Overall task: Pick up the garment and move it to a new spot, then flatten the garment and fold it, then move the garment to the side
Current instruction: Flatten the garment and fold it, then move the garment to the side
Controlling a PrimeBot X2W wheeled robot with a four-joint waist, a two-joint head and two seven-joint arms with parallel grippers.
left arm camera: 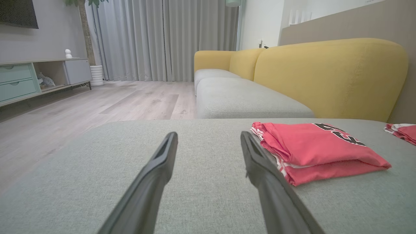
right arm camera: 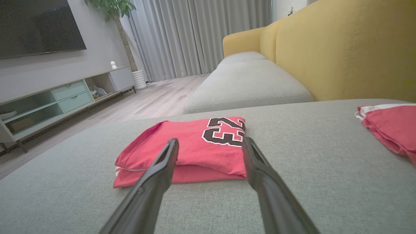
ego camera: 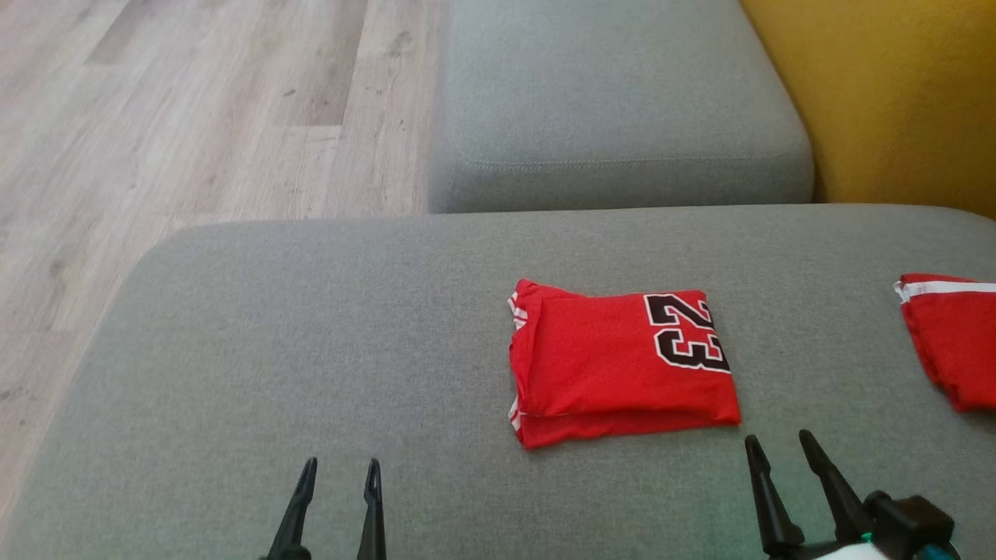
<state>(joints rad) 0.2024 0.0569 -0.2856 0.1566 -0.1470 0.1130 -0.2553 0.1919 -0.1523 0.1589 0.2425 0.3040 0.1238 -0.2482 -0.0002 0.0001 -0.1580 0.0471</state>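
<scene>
The garment [ego camera: 618, 359] is a red jersey with a black "23", folded into a neat rectangle on the grey cushion [ego camera: 311, 350]. It also lies right of my left fingers in the left wrist view [left arm camera: 312, 149] and straight ahead in the right wrist view [right arm camera: 191, 148]. My left gripper [ego camera: 342, 468] is open near the cushion's front edge, well left of the jersey. My right gripper [ego camera: 778, 442] is open, just off the jersey's near right corner, holding nothing.
A second red garment [ego camera: 953, 334] with white trim lies at the cushion's right edge. Another grey seat cushion [ego camera: 615, 101] and a yellow sofa back [ego camera: 895, 93] lie beyond. Wooden floor [ego camera: 156, 140] is to the left, with a TV cabinet [right arm camera: 65, 97] farther off.
</scene>
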